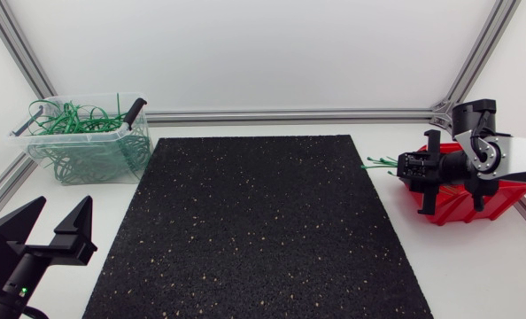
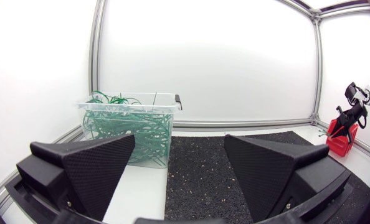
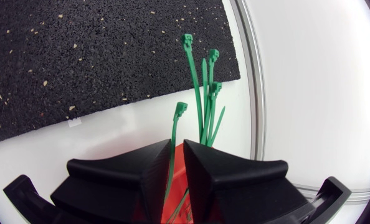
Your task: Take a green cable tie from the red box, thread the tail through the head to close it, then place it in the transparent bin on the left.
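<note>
Right gripper (image 3: 177, 155) sits over red box (image 3: 176, 194). One tie (image 3: 174, 134) runs into it; I can't tell if it's pinched. More ties (image 3: 207, 93) lie just ahead. Likely light, springy, slick, so I'd grab mid-strap. Left gripper (image 1: 66, 206) gapes empty, with the bin (image 1: 68, 133) ahead of it.

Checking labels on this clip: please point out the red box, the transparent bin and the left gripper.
red box (image 1: 458, 211), head view, lower front wall.
transparent bin (image 2: 130, 104), left wrist view, front rim.
left gripper (image 1: 65, 202), head view, midway between its open fingertips.
</note>
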Motion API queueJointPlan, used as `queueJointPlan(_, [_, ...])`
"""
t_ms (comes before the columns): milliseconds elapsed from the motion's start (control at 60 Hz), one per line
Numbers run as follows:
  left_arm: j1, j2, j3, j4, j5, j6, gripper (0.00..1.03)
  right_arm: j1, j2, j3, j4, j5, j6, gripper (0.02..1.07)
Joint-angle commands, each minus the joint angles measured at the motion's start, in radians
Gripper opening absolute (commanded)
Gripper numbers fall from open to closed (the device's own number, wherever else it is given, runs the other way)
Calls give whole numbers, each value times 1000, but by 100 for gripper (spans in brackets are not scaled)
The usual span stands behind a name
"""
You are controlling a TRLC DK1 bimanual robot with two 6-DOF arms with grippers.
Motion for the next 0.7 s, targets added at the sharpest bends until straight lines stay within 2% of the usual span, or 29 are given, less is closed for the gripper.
queueJointPlan(0, [-2,12,-36,-31,-1,1,100,6,11,-7,15,3,2,18])
queueJointPlan(200, [-7,15,-36,-31,-1,1,100,6,4,-4,9,-5,2,8])
queueJointPlan(583, [-11,17,-36,-31,-1,1,100,6,-99,-18,12,-43,31,8])
queueJointPlan(683, [-13,17,-36,-31,-1,1,100,6,-159,0,-60,-69,48,8])
